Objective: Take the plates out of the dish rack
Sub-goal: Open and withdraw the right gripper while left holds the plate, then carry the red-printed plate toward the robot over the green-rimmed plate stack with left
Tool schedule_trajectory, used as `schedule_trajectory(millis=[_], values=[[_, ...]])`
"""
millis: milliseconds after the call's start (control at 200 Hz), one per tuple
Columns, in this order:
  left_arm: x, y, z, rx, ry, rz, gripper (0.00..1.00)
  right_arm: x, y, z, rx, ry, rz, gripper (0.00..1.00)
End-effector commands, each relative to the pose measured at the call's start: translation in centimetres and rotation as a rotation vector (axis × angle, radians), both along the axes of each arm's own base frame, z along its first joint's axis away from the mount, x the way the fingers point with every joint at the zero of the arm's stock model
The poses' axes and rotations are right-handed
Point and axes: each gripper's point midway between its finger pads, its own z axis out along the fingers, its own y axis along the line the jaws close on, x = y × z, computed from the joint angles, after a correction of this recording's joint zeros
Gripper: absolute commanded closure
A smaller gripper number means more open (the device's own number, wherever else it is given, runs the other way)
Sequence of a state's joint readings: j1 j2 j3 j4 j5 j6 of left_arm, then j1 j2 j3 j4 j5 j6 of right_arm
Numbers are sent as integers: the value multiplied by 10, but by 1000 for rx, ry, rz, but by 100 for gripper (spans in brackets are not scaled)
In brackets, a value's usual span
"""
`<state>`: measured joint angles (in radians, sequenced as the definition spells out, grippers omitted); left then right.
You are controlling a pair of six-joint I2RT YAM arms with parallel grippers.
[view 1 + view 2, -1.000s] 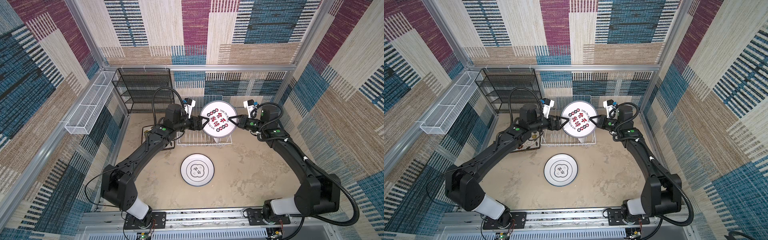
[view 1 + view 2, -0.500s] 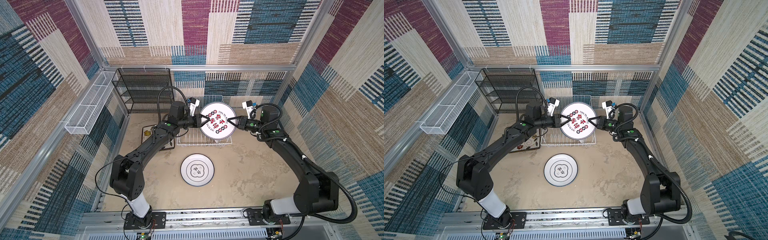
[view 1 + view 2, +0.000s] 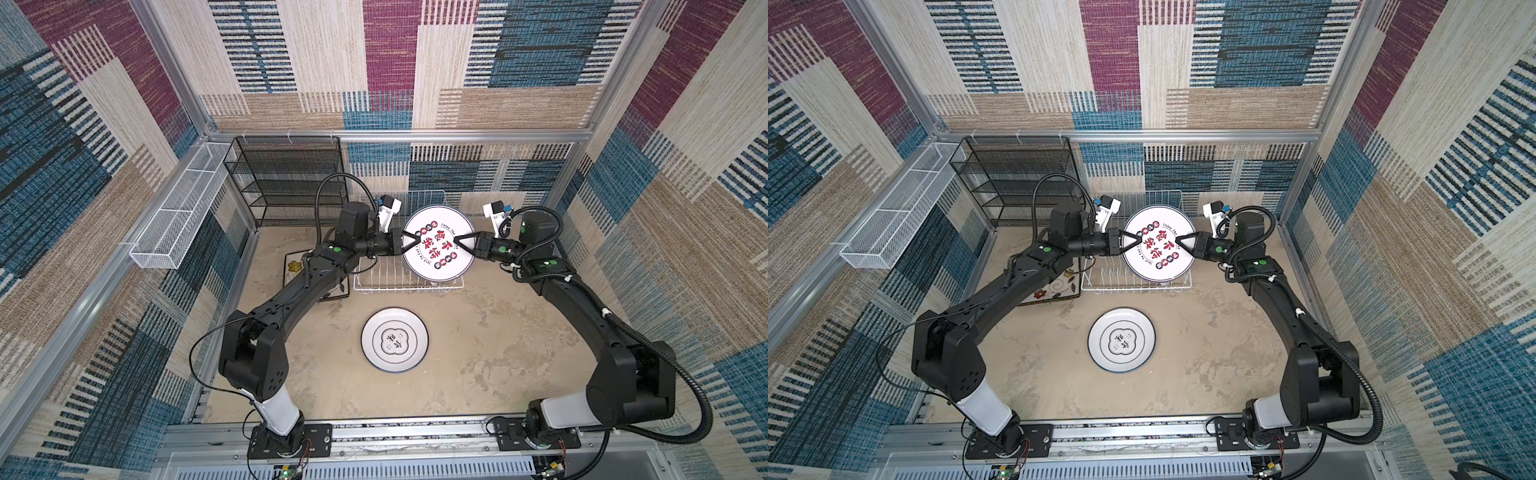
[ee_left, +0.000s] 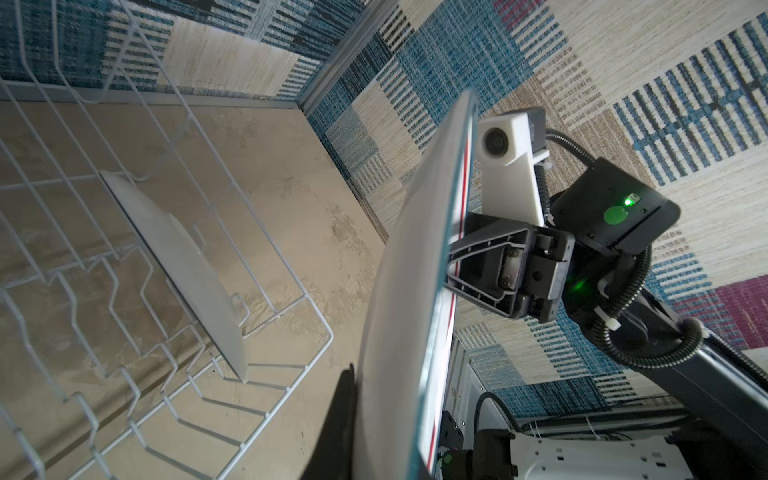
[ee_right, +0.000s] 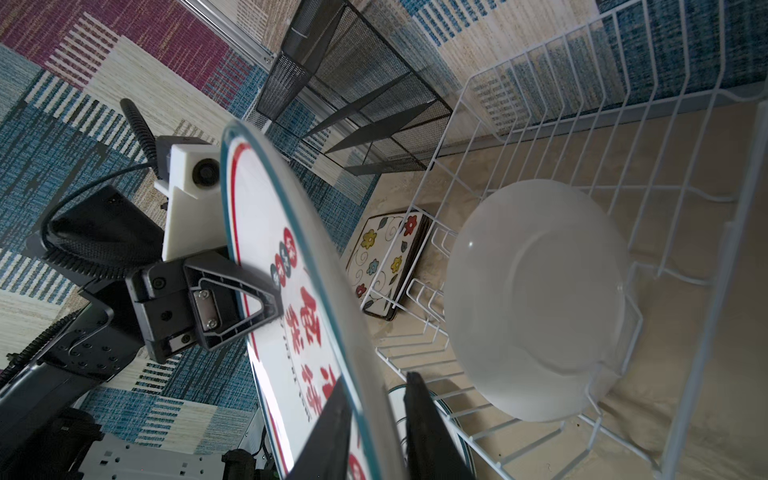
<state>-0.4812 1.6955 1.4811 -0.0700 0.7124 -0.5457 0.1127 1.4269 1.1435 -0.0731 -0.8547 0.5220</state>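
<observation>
Top views both show a round printed plate (image 3: 438,266) raised above the right end of the dish rack (image 3: 374,287), its face tilted toward the front. The left gripper (image 3: 409,242) and the right gripper (image 3: 459,242) meet it at opposite points of the rim. Another round plate (image 3: 394,340) lies flat on the table (image 3: 498,353) in front of the rack. Flowered square plates (image 3: 296,266) sit just beside the rack's left end, partly under the left arm (image 3: 299,291).

Left wrist view looks along the raised plate's plain back (image 4: 399,291). The right gripper (image 4: 453,266) reaches onto its far rim, and one more white plate (image 4: 178,257) stands leaning in the rack.

Right wrist view shows the grip best. The left gripper (image 5: 270,307) is clamped tight on the rim, one finger flat on the printed face. The right gripper's own fingers (image 5: 428,428) straddle the near rim with daylight on one side, so its jaws stand parted and probably bear little or nothing.

The plate looks like glazed ceramic: rigid, fairly heavy, slick and brittle. Pinched at a single edge point, it would likely want to pivot or slip. A deep bite over the rim lip, with the plate near vertical, seems the safest hold.
</observation>
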Motion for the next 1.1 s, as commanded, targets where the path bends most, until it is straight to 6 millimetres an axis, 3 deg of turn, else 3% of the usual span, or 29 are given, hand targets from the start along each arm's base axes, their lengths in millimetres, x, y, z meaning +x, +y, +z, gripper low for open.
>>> schedule_trajectory(millis=[0, 280, 371, 656, 871, 1097], values=[[-6, 2, 16, -5, -80, -20, 100, 5, -6, 9, -20, -54, -51, 62], [-5, 24, 29, 23, -113, 105, 100, 7, -23, 24, -100, -147, -162, 11], [-3, 34, 33, 27, -109, 164, 100, 3, -29, 32, -130, -211, -193, 0], [-22, 66, 31, 69, -33, 298, 100, -20, -30, 51, -259, -434, -145, 1], [-51, 83, 8, 127, 81, 315, 100, -52, -18, 54, -330, -617, -1, 1], [-81, 104, -31, 173, 176, 349, 100, -75, -9, 49, -385, -693, 101, 1]])
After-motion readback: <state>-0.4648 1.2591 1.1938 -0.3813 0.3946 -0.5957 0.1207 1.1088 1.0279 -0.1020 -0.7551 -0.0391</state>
